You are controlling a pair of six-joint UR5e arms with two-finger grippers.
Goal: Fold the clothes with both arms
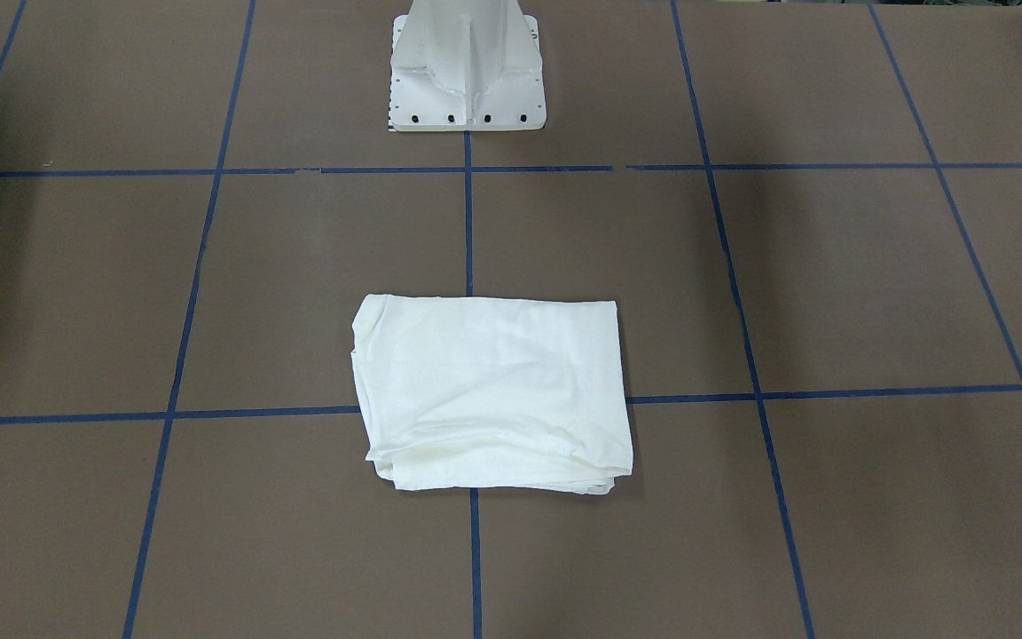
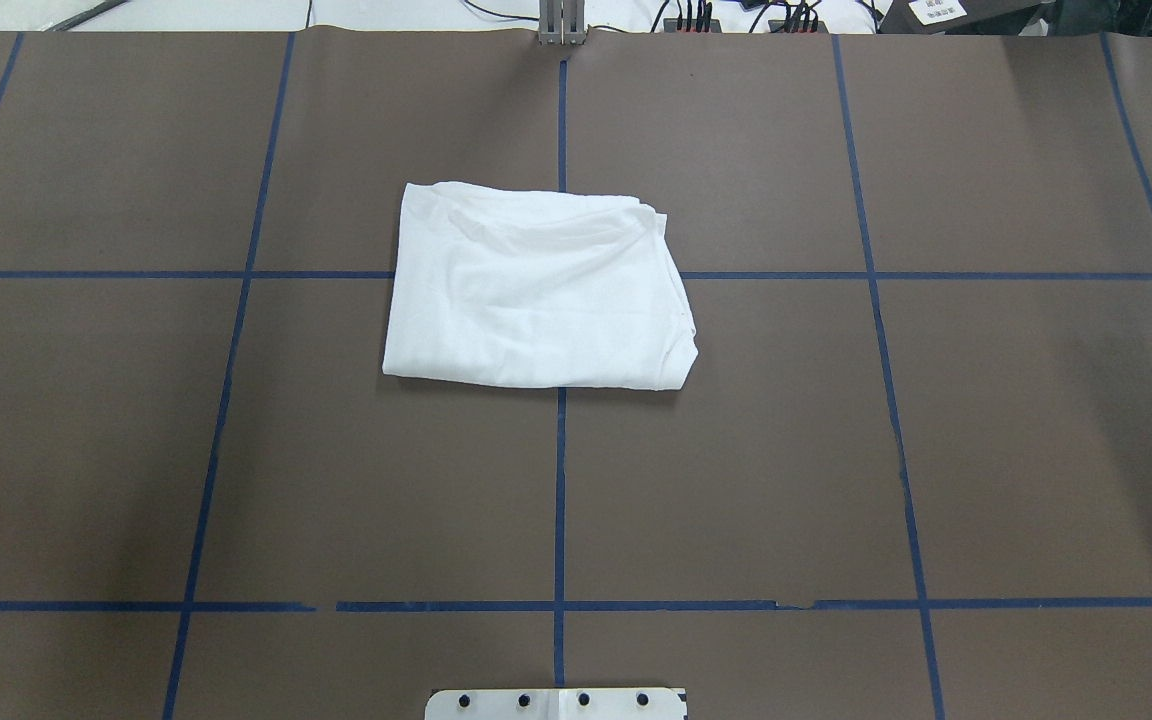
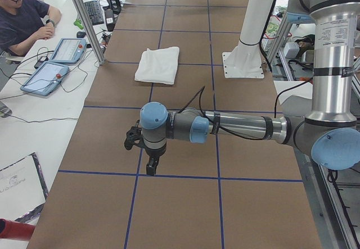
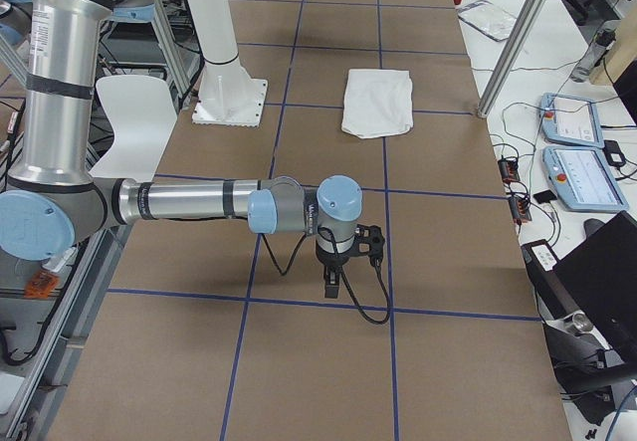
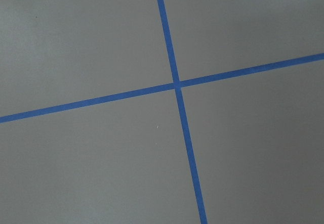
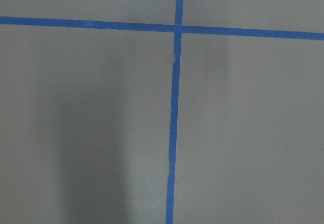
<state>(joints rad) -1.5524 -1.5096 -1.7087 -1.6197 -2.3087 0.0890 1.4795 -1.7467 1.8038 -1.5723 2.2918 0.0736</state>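
The clothes (image 1: 493, 395) lie as one white shirt folded into a compact rectangle near the table's middle, also seen in the overhead view (image 2: 536, 290) and in both side views (image 3: 158, 64) (image 4: 377, 103). Neither arm touches it. In the exterior left view my left gripper (image 3: 151, 167) hangs fingers-down over the brown table, far on the near side of the shirt. In the exterior right view my right gripper (image 4: 331, 287) hangs the same way at the opposite end. I cannot tell whether either is open or shut. Both wrist views show only table and blue tape lines.
The white pedestal base (image 1: 468, 71) (image 2: 556, 703) stands at the robot's edge of the table (image 2: 986, 450). A seated person (image 3: 22, 18) and control tablets (image 3: 48, 75) (image 4: 577, 177) are on the side bench beyond an aluminium post (image 3: 84, 18).
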